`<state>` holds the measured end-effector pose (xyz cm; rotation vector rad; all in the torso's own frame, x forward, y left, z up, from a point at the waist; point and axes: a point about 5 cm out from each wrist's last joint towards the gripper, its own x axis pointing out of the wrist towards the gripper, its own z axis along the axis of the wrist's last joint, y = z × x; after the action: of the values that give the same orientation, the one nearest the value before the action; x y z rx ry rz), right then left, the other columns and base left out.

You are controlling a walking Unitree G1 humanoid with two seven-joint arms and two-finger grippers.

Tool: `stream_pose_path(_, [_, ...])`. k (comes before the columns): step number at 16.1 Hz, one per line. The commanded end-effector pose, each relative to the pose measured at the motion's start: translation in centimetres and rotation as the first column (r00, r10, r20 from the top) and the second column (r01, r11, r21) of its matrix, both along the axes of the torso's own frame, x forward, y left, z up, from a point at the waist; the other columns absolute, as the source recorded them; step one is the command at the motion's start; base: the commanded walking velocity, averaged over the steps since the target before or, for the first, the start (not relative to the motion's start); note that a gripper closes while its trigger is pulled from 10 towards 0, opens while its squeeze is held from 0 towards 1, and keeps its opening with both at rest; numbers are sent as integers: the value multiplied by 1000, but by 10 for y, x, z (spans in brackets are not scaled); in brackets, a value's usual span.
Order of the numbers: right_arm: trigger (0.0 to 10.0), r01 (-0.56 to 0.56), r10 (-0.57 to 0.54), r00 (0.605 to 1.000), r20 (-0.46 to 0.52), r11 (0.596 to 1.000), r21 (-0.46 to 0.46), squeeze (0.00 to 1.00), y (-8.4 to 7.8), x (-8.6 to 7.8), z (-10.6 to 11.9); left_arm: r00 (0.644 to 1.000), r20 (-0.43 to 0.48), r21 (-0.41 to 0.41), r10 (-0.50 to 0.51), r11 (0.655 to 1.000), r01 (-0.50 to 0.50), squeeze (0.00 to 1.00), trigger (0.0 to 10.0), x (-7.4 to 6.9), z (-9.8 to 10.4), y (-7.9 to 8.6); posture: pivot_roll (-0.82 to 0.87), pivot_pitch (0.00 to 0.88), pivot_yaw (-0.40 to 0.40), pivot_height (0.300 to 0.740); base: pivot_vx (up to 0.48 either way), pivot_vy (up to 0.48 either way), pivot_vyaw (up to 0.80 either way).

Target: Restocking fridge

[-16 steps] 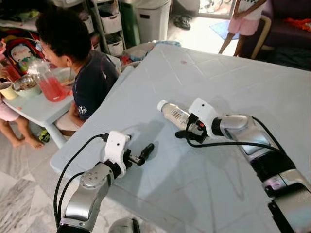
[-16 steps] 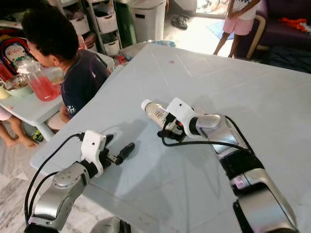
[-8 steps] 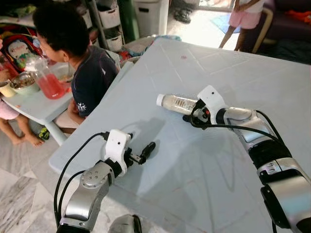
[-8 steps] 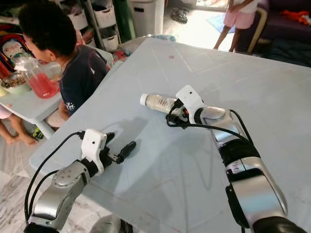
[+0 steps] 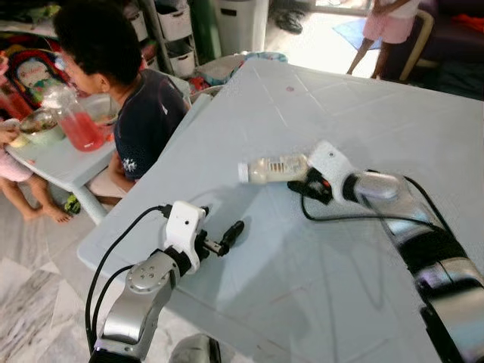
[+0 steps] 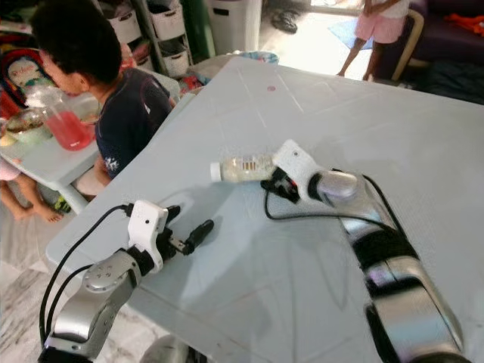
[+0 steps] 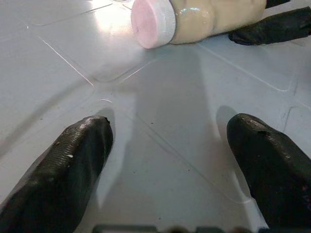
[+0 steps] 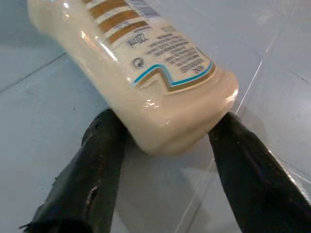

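Note:
A small plastic bottle (image 5: 274, 167) of cream-coloured drink with a pale cap (image 7: 151, 22) lies on its side on the pale blue table (image 5: 340, 98), cap toward my left. My right gripper (image 5: 304, 183) is at the bottle's base. In the right wrist view its two black fingers (image 8: 102, 160) clamp the base of the bottle (image 8: 141, 68) from both sides. My left gripper (image 5: 224, 236) hovers low over the table near its front-left corner, open, with nothing between its fingers (image 7: 73, 165). The bottle (image 7: 194, 17) lies a short way beyond it.
A person (image 5: 128, 98) sits close to the table's left edge at a low white table (image 5: 57, 170) carrying a jug of red liquid (image 5: 74, 125) and bowls. Another person (image 5: 386, 30) stands at the back. A white bin (image 5: 243, 19) and storage shelves stand behind.
The right gripper has swung the bottle round, so its cap now points left instead of toward the far left. The left arm has stayed still.

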<state>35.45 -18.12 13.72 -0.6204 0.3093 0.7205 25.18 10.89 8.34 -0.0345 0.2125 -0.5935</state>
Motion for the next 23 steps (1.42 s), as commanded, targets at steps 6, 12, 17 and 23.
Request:
stream_pose_path(6, [0,-6,-18,993,115,978,207,0,7,-52,2,999,-27,44,41,998,-40,0,10000,5,-6,10,-61,85,83,740,0,0,0])
stream_pose_path(12, [10000,-182,184,983,-26,981,75,1000,14,-90,8,999,-18,52,37,998,-36,0,10000,9,-5,13,-62,78,86,740,0,0,0])
stream_pose_path(17, [10000,-241,258,961,-98,958,155,1000,15,-98,33,999,1,39,44,998,-44,0,10000,12,-2,14,-68,70,90,740,0,0,0])
stream_pose_path(23, [10000,-102,100,994,43,993,57,1000,-18,-55,79,998,18,37,67,997,-68,0,10000,18,-1,19,-82,66,91,740,0,0,0])
